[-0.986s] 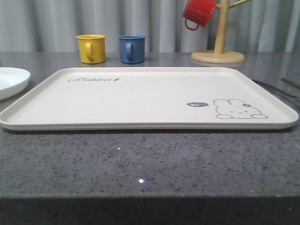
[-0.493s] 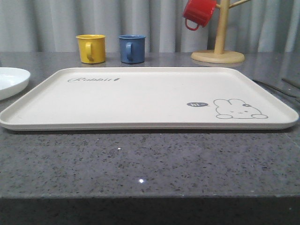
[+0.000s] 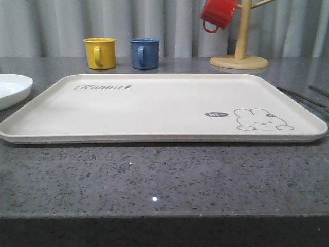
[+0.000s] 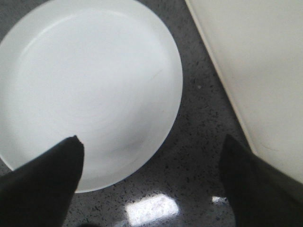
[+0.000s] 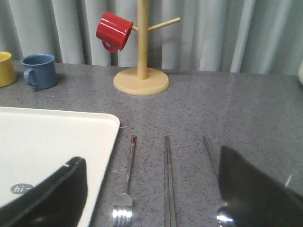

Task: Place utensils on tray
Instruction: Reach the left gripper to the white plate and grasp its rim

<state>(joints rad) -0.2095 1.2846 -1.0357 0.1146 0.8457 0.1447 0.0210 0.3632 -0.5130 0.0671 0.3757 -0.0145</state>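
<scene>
Utensils lie on the grey table (image 5: 265, 109) beside the tray (image 5: 57, 137), none on it: the fork (image 5: 127, 182), the chopsticks (image 5: 168, 179) and the spoon (image 5: 214, 165) side by side. The right gripper (image 5: 151, 208) hangs over them with its jaws wide apart. The left gripper (image 4: 151, 189) is spread wide too, above the white plate (image 4: 85, 90). The red mug (image 5: 113, 31) hangs on the wooden stand (image 5: 141, 71).

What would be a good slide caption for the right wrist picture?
Open right hand above fork, chopsticks and spoon lying beside the cream tray.
</scene>
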